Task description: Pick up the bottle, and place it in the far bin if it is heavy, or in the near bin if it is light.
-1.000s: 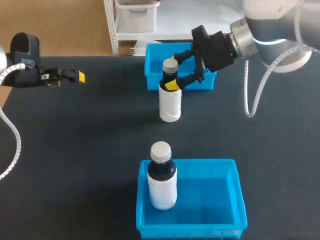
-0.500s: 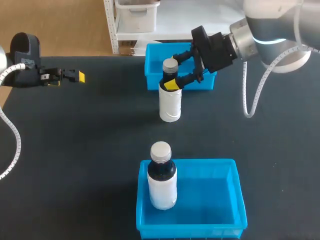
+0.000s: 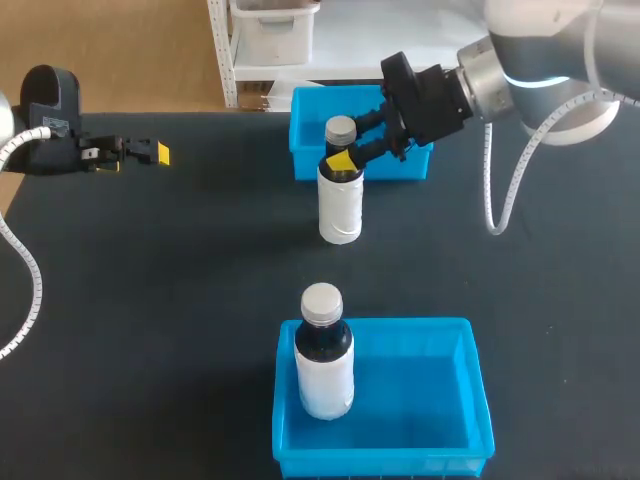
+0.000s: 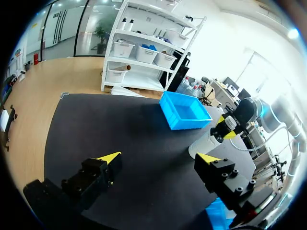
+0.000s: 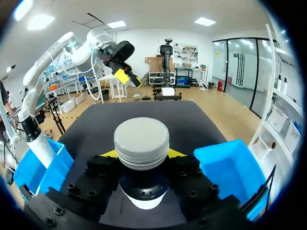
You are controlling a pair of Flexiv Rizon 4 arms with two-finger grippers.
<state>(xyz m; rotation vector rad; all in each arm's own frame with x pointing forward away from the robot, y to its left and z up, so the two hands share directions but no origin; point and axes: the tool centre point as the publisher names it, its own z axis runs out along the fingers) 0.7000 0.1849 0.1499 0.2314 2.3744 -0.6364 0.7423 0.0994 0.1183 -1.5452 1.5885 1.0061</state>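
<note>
Head view: grasp step, not yet lifted, by my read. Right hand [image 3: 343, 156] is clamped on the neck of the bottle [image 3: 340, 205], which stands on the bench [image 3: 180, 280] just in front of the far bin [image 3: 306, 165]. The near bin [image 3: 425, 395] holds a second bottle [image 3: 323, 372]. Left hand [image 3: 150, 152] is well apart, at the bench's left side. Left wrist view: its fingers are spread, nothing between them. Right wrist view: fingers press the dark neck from both sides under a grey ribbed cap, with the white body below. Next should be a straight lift to gauge weight, then pick the bin.

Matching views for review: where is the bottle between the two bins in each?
Head view: bottle mid-table, before the far bin.
Left wrist view: ahead of the left gripper, bottle beside that bin.
Right wrist view: bottle within the right gripper, bin alongside.
Shared landmark: far bin.
</note>
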